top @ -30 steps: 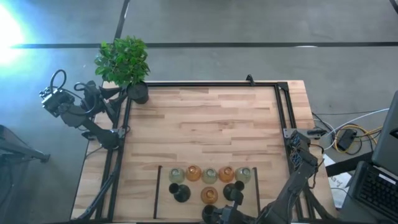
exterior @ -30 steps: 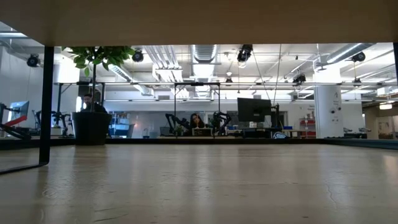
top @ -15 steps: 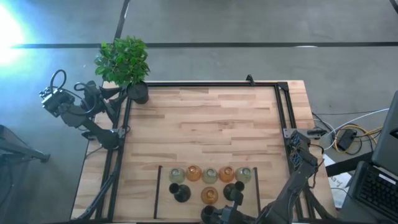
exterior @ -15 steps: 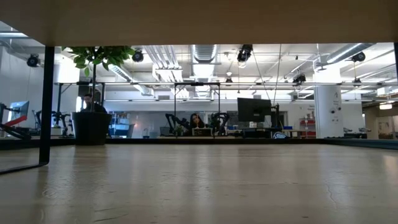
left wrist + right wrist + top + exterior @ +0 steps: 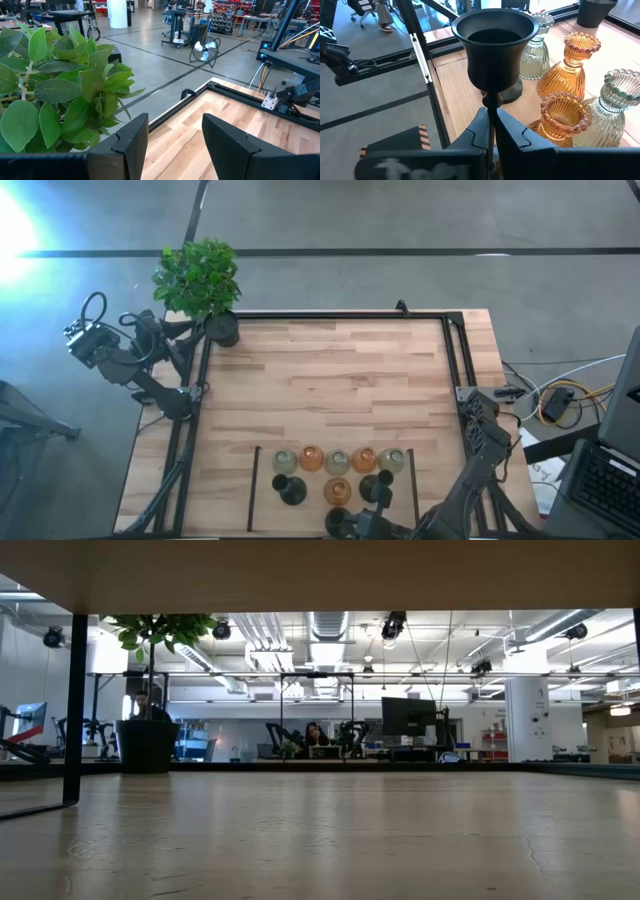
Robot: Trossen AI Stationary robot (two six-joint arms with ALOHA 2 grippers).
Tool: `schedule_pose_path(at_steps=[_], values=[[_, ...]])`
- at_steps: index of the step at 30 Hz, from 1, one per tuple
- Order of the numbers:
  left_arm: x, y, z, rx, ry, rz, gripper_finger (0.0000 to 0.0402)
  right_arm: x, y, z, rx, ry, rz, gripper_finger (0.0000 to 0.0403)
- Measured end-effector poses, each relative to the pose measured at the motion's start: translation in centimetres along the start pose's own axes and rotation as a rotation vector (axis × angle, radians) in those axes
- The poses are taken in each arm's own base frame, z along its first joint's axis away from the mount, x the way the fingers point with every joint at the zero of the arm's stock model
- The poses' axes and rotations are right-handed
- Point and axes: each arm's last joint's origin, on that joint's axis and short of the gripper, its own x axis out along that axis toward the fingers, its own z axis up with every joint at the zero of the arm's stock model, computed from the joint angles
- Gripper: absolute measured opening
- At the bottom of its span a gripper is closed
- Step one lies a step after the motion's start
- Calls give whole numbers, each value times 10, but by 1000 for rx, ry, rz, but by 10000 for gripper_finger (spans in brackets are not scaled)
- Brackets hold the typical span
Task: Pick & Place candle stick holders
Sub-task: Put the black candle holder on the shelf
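Observation:
Several candle stick holders stand in two rows near the table's near edge: pale glass ones (image 5: 285, 461), amber ones (image 5: 311, 459) and black ones (image 5: 290, 491). My right gripper (image 5: 352, 525) is at the near edge just before them, shut on a black goblet-shaped holder (image 5: 495, 40) with a thin stem. Its base is hidden under the fingers. My left gripper (image 5: 172, 145) hangs open off the table's far left corner, beside the plant (image 5: 198, 277), with nothing between its fingers. My right gripper pinches the black holder's thin stem (image 5: 490, 111) between its two fingers, just below the cup. The fingers lie across the stem, and the cup stands upright above them. The fingers hide the base, so whether it rests on the table does not show.
A black pot with a leafy plant (image 5: 60, 85) stands at the far left corner. A black frame rail (image 5: 340, 315) runs along the far and side edges. Bare wood (image 5: 330, 380) fills the table's middle. Amber (image 5: 565, 117) and pale (image 5: 620, 95) holders stand close beside the held one.

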Motion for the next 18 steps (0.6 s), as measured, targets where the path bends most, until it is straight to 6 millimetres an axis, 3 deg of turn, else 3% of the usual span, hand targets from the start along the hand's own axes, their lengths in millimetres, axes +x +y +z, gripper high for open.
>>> schedule_pose_path(at_steps=[18], values=[[0, 0, 0, 0, 0, 0, 191, 1, -1, 2, 13, -24, -14, 8]])
